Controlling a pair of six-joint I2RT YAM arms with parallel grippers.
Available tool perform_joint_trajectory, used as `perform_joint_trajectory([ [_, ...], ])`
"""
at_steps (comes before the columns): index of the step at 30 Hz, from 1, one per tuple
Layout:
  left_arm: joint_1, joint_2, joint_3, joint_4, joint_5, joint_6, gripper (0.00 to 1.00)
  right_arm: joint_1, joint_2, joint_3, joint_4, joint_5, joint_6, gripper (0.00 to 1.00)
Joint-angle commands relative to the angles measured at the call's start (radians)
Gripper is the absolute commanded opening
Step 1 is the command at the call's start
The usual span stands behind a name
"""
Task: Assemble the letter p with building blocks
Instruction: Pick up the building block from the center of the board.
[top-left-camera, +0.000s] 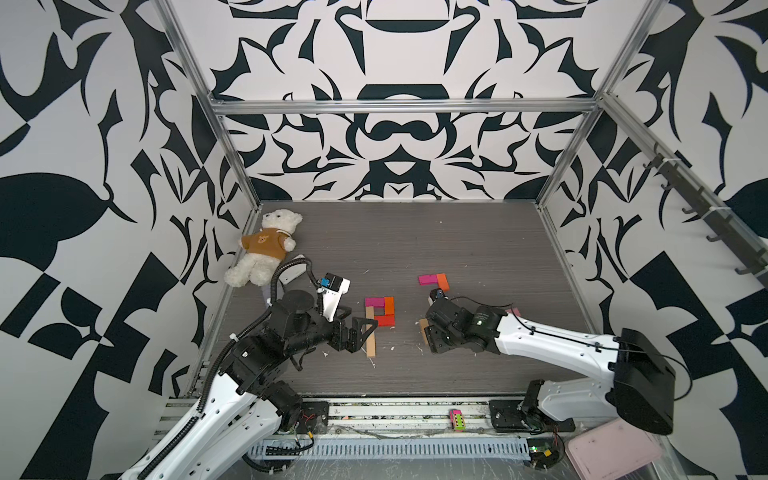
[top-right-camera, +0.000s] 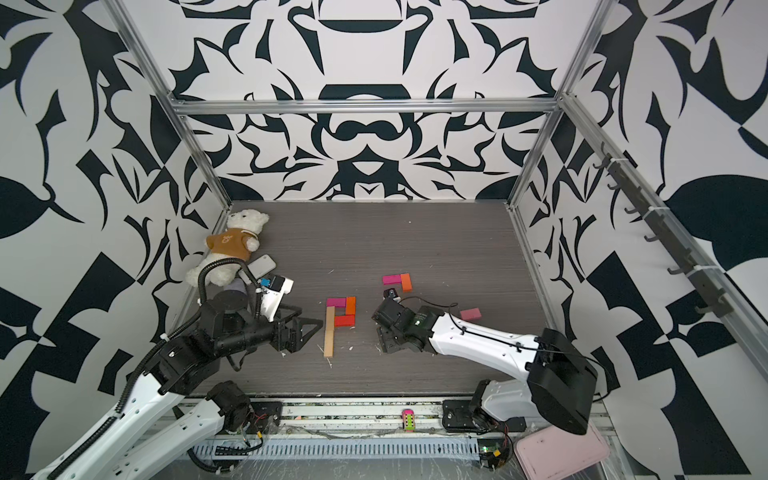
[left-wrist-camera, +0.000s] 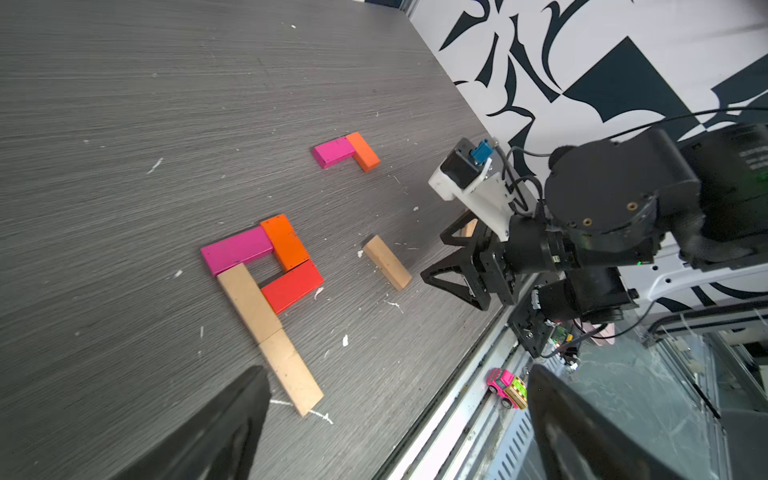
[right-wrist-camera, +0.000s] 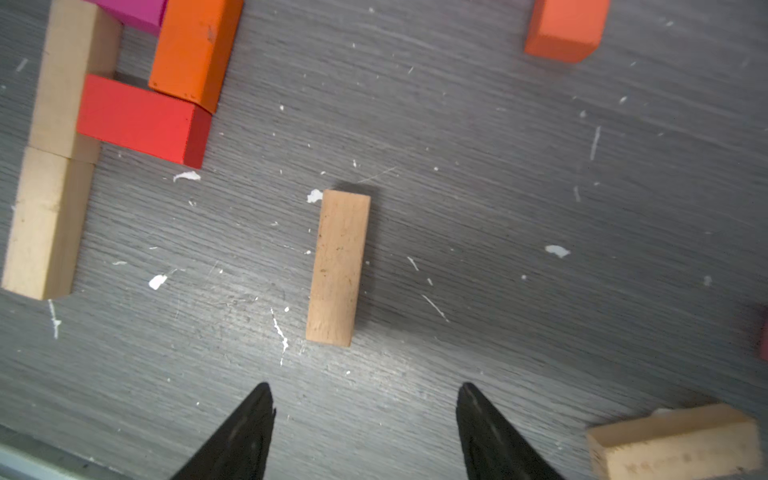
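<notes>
Grey table (top-left-camera: 415, 232), mid-area: letter p (left-wrist-camera: 249, 299) of tan, magenta, orange and red building blocks (left-wrist-camera: 293, 286), seemingly complete; left gripper (left-wrist-camera: 397, 370), spread empty beside its stem; right gripper (right-wrist-camera: 365, 386), parted empty near a loose tan block (right-wrist-camera: 338, 266), next likely descending to pinch its long sides.

Bright, even light; crisp overhead pictures, softer wrist pictures.
In both top views the worktop (top-left-camera: 415, 249) shows only faint shadows beneath the arms, and the patterned walls (top-left-camera: 83, 208) stretch strongly toward the edges, as a wide lens gives. In the right wrist view a pale sheen lies on the worktop beside the tan block (right-wrist-camera: 338, 268), which throws a soft shadow along one long side. Blocks at that picture's borders smear, and the right gripper (right-wrist-camera: 365, 395) looks dark and unfocused.
</notes>
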Motion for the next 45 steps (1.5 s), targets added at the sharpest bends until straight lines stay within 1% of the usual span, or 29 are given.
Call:
perform_joint_trajectory([
  [1,0.0,-0.018,0.004,-0.068,-0.06,0.021,0.99,0.029,0.056,-0.005,0.095,0.015,0.056,0.69],
  [5,0.0,-0.027,0.007,-0.107,-0.072,0.038,0.99,0.052,0.126,0.02,0.097,0.028,0.075,0.63],
  [13,0.0,-0.031,-0.002,-0.098,-0.055,0.037,0.99,0.052,0.172,0.017,0.114,0.058,0.096,0.47],
  [21,-0.001,-0.045,-0.004,-0.092,-0.041,0.034,0.99,0.052,0.196,0.007,0.135,0.043,0.112,0.27],
  [24,0.0,-0.066,-0.012,-0.075,-0.037,0.007,0.99,0.052,0.196,0.005,0.144,0.04,0.113,0.17],
  [27,0.0,-0.093,-0.06,0.026,0.007,-0.083,0.99,0.051,0.186,0.006,0.158,0.034,0.11,0.1],
  [29,-0.001,-0.099,-0.098,0.109,0.009,-0.163,0.99,0.051,0.181,0.017,0.146,0.053,0.097,0.07],
  [31,-0.001,-0.086,-0.146,0.23,0.046,-0.218,0.99,0.043,0.179,0.038,0.124,0.071,0.082,0.06],
  [33,-0.009,-0.046,-0.192,0.348,0.067,-0.273,0.99,0.019,0.177,0.051,0.118,0.059,0.061,0.05],
  [35,-0.036,0.004,-0.22,0.428,0.054,-0.296,0.99,-0.013,0.173,0.057,0.12,0.036,0.042,0.04],
  [37,-0.092,0.051,-0.239,0.489,0.006,-0.295,0.99,-0.044,0.165,0.062,0.122,0.019,0.024,0.04],
  [38,-0.135,0.074,-0.252,0.526,-0.033,-0.284,0.99,-0.061,0.16,0.063,0.121,0.016,0.014,0.04],
  [39,-0.175,0.096,-0.263,0.558,-0.081,-0.268,0.99,-0.08,0.155,0.064,0.123,0.015,0.004,0.03],
  [40,-0.217,0.113,-0.271,0.591,-0.122,-0.25,0.99,-0.099,0.152,0.062,0.127,-0.029,-0.003,0.03],
  [42,-0.296,0.157,-0.298,0.684,-0.207,-0.191,0.99,-0.146,0.149,0.063,0.131,-0.069,-0.018,0.03],
  [45,-0.359,0.222,-0.359,0.854,-0.276,-0.098,0.99,-0.196,0.147,0.063,0.134,-0.11,-0.041,0.03],
])
